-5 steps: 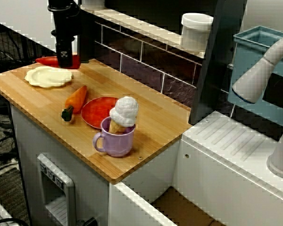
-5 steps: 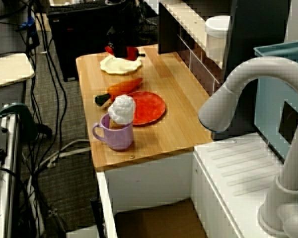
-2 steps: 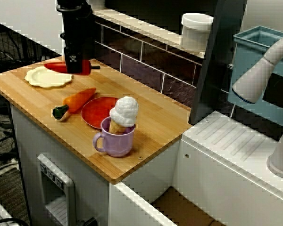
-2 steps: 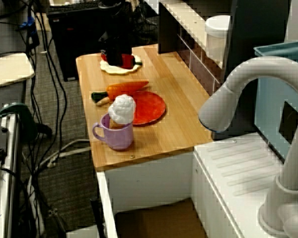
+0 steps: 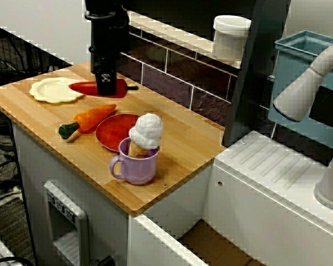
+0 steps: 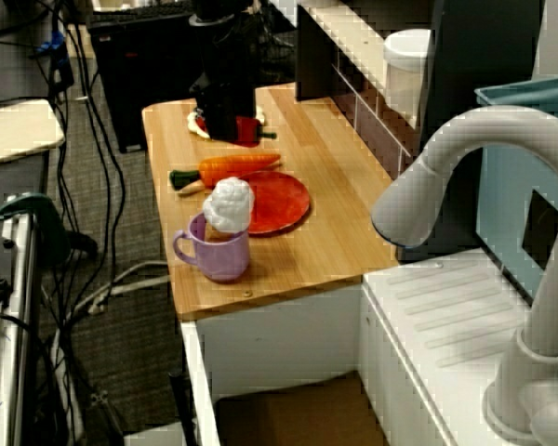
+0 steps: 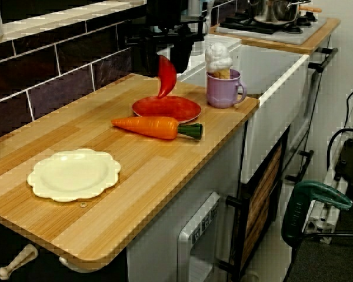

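Observation:
In the front view my black gripper (image 5: 106, 84) is shut on a red pepper (image 5: 94, 88), held just above the wooden counter (image 5: 177, 149) between the cream plate (image 5: 53, 90) and the red plate (image 5: 112, 132). From the counter's end, the pepper (image 7: 166, 76) hangs tip down over the far edge of the red plate (image 7: 167, 108). An orange carrot (image 5: 90, 118) lies in front of the gripper, beside the red plate. A purple mug (image 5: 139, 163) holding a white ice cream cone (image 5: 147, 131) stands near the counter's front edge.
A dark tiled backsplash (image 5: 172, 72) with a shelf and a white jar (image 5: 231, 34) runs behind the counter. To the right are a dark upright panel (image 5: 255, 72), a white sink unit (image 5: 277, 183) and a grey faucet (image 5: 308, 83). Cables and a drill (image 6: 28, 223) lie beyond the counter.
The gripper has carried the red pepper right, off the cream plate towards the red plate. The carrot has turned and its green end has shifted left.

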`<state>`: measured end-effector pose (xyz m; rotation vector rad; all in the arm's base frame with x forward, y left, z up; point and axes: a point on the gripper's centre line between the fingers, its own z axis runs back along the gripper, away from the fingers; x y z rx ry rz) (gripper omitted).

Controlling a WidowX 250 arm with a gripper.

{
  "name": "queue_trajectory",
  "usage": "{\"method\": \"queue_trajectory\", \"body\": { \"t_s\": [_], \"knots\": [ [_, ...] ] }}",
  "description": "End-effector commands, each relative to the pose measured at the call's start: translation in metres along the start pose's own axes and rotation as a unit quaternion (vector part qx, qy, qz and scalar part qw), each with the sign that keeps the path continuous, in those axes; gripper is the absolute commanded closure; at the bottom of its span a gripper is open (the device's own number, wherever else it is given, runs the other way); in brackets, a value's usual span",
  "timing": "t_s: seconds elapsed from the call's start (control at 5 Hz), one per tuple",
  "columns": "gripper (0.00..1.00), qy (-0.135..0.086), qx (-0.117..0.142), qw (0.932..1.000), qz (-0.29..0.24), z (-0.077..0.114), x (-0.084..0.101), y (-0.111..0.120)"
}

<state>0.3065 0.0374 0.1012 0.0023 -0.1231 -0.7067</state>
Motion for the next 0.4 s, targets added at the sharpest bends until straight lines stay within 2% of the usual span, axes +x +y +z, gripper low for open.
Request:
{"method": "queue_trajectory", "body": {
  "t_s": [0.0, 0.2],
  "knots": [
    [1.00, -0.016, 0.031, 0.9994, 0.005, 0.011, 0.022, -0.010],
    [1.00, -0.013, 0.040, 0.9991, 0.007, 0.000, 0.032, -0.016]
  ]
}}
